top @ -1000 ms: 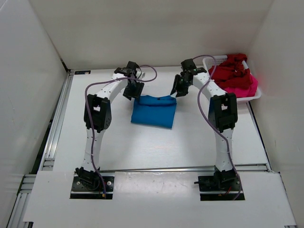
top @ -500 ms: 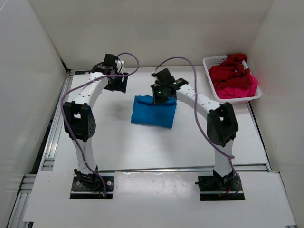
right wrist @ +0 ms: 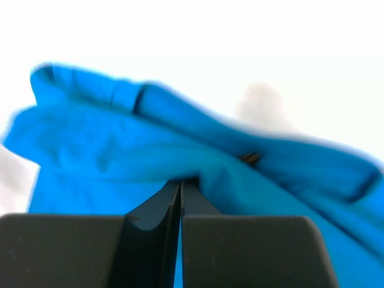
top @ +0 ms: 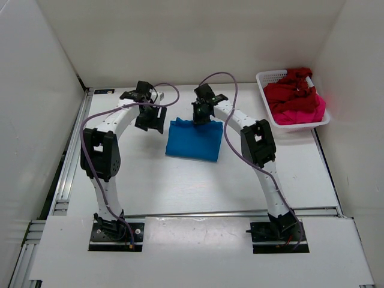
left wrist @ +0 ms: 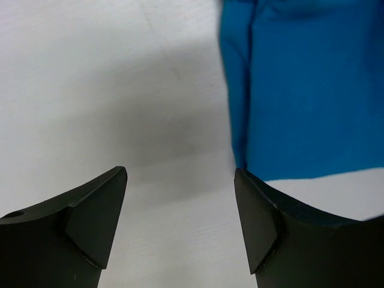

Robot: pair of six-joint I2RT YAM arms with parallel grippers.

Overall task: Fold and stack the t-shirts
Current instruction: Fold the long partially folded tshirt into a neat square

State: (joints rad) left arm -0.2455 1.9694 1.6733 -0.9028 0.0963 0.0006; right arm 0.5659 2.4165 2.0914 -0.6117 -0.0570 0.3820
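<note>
Found right end effector [right wrist: 180, 191] clenched on far edge of blue t-shirt [top: 193, 144], left end effector [left wrist: 180, 183] released beside it. Risked unravelling the fold if pulled one-sidedly.

white mesh basket [top: 268, 76] far right, white table [top: 180, 180], white walls [top: 180, 36]

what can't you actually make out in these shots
- Top view: the right tool covers the far edge of the blue shirt, so the pinch spot is hidden.
- Right wrist view: the cloth is blurred; layers pinched cannot be counted.
- Left wrist view: frame edges cut off most of the shirt.
- Top view: the red shirt hides part of the pink shirt in the basket.
</note>
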